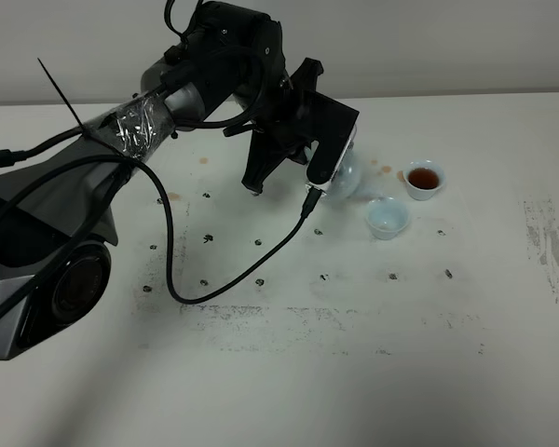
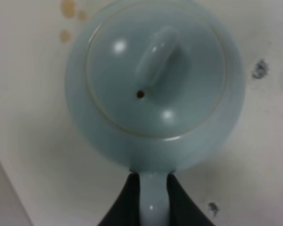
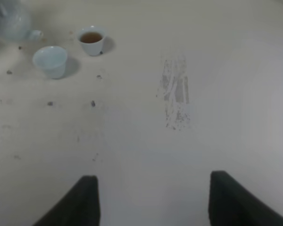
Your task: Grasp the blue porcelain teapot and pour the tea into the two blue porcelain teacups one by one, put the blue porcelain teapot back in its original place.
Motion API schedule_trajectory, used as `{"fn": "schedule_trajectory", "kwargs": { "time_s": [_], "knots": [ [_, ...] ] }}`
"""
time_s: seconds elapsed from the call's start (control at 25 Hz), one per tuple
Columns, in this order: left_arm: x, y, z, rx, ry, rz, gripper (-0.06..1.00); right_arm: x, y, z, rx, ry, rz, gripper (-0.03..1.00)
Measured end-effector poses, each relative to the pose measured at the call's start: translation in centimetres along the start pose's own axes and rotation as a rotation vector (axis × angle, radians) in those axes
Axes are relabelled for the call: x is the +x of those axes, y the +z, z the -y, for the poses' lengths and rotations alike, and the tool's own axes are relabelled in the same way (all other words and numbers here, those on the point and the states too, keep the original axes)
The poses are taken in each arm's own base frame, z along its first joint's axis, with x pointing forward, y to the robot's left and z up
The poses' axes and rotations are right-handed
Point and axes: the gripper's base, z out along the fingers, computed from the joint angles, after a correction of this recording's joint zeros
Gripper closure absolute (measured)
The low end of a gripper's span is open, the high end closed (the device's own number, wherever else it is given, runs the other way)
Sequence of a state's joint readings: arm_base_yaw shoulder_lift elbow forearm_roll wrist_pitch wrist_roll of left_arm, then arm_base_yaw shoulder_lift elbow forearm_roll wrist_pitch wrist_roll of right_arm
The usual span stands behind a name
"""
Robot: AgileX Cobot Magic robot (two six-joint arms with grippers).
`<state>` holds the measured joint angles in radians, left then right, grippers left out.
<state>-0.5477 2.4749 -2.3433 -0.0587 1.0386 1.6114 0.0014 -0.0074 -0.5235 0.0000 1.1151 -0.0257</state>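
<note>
Pinching the blue porcelain teapot (image 1: pixel 351 177) by its handle, the left end effector (image 2: pixel 153 200) holds it beside the empty near teacup (image 1: pixel 388 217), likely next to fill.

Lab: scuffed, marker-dotted white table (image 1: pixel 354 391), plain wall (image 1: pixel 447 37).

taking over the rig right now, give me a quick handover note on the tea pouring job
Left gripper: shut on the handle of the blue porcelain teapot, lid on, next to the cups. It is lifted.
Right gripper: open, holding nothing, over the table, well away from the cups.
Done: the far teacup holds brown tea.
Left: the near teacup looks empty. Pour into it, then set the teapot back in its place and release.
</note>
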Motion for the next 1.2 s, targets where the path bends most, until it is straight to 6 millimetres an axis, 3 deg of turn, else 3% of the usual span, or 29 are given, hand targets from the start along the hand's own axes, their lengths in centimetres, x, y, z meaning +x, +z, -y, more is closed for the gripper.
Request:
{"fn": "schedule_trajectory", "kwargs": {
  "time_s": [0.68,1.2],
  "knots": [
    [-0.3,-0.7,-0.5,-0.047,0.029,-0.002,0.94,0.0,0.0,0.0,0.000,0.000,0.000,0.48],
    [-1.2,-0.7,-0.6,-0.053,0.145,-0.045,0.94,0.0,0.0,0.0,0.000,0.000,0.000,0.48]
  ]
}}
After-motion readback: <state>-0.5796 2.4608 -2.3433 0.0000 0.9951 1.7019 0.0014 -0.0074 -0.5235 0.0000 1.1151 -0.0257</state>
